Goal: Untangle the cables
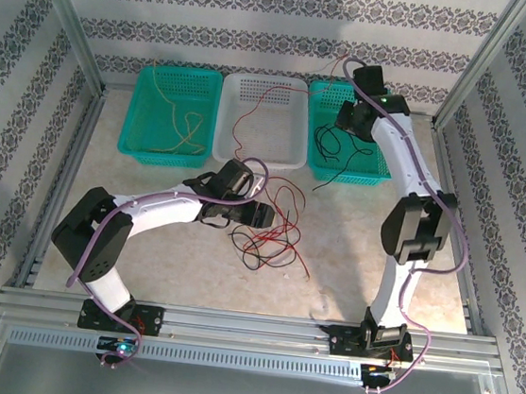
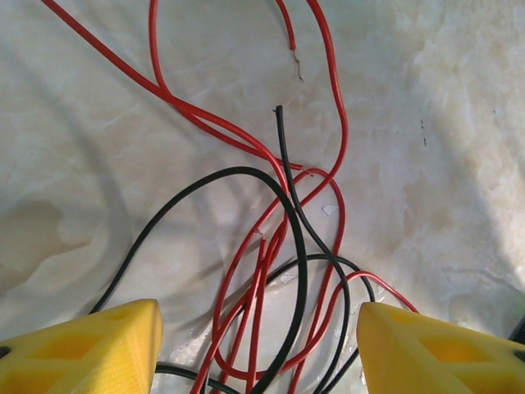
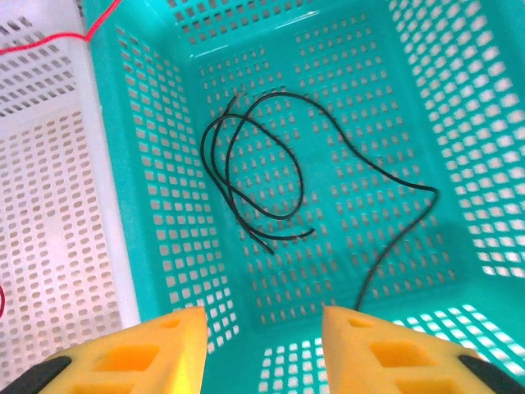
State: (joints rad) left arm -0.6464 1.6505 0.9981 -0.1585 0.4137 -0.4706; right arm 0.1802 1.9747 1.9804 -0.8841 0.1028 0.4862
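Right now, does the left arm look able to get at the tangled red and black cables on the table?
Probably yes: the left gripper hangs open right above the red cable and the black cable, and nothing lies between them.

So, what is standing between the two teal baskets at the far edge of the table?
A white basket with a thin red cable lying in it, as the top external view shows.

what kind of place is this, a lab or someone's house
Most likely a robotics lab test cell, not a home: two robot arms bolted to an aluminium frame, patterned backdrop panels boxing in the table, and three plastic baskets lined up at the back.
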